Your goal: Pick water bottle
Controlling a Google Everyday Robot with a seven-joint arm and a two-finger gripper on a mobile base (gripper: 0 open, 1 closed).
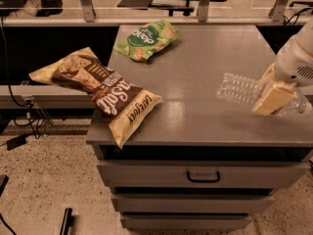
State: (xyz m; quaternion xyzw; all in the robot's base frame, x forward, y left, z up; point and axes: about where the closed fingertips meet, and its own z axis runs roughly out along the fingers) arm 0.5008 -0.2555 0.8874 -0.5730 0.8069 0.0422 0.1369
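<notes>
The water bottle (238, 88) is clear ribbed plastic and lies horizontal at the right of the grey cabinet top (195, 67), its base pointing left. My gripper (270, 89) comes in from the right edge and is shut across the bottle's middle, with one tan finger (272, 98) in front of it. The bottle hangs slightly above the surface, with a faint shadow under it. Its neck end is partly hidden behind the finger and the white arm (298, 58).
A brown and yellow snack bag (105, 94) hangs over the cabinet's front-left corner. A green snack bag (145, 39) lies at the back left. Drawers (203, 175) are below the top. A rail and chairs stand behind.
</notes>
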